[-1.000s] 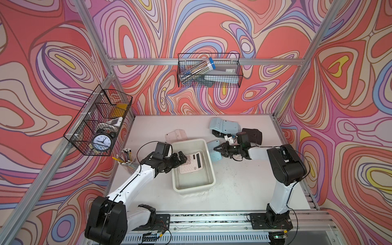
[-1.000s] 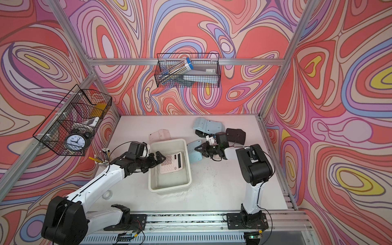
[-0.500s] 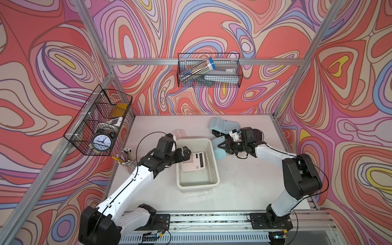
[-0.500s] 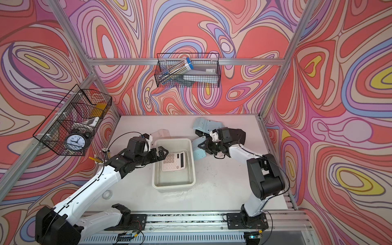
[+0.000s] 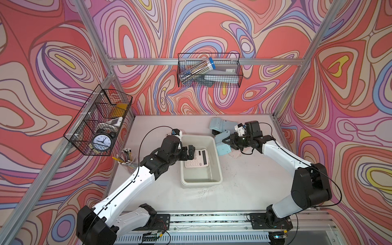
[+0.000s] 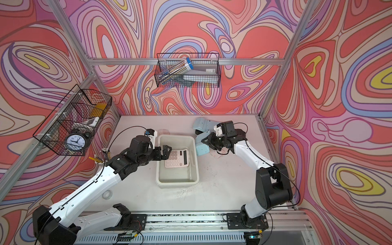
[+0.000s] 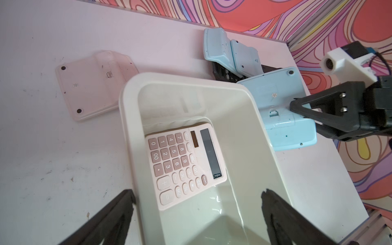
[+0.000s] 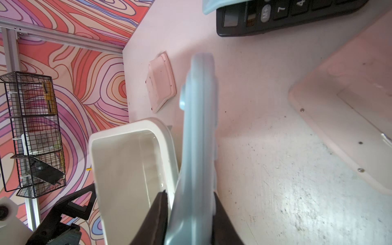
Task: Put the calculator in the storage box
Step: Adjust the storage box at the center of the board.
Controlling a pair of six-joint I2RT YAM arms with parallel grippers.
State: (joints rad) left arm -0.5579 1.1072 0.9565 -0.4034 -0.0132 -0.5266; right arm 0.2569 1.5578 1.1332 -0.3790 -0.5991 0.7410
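The cream-white storage box (image 5: pixel 201 182) (image 6: pixel 177 182) sits mid-table, and a pink calculator (image 5: pixel 197 159) (image 7: pixel 184 163) lies face up inside it. My left gripper (image 5: pixel 189 151) (image 7: pixel 197 196) is open and empty, its fingers straddling the box's left wall (image 7: pixel 131 127). My right gripper (image 5: pixel 226 142) (image 8: pixel 191 197) is shut on a light blue calculator (image 5: pixel 221 146) (image 8: pixel 199 127). It holds the calculator tilted, underside showing, just outside the box's far right rim (image 8: pixel 163 131).
Two more blue calculators (image 5: pixel 220 125) and a black one (image 8: pixel 275 17) lie at the back right. Pink calculators lie face down behind the box (image 7: pixel 93 84) and under my right arm (image 8: pixel 350 127). A pencil cup (image 5: pixel 127 157) stands left. Wire baskets (image 5: pixel 99 125) (image 5: pixel 209 72) hang on the walls.
The storage box has slid a little right and squared up. My left gripper has moved along with it. My right arm's elbow has swung outward, still holding the blue calculator by the box.
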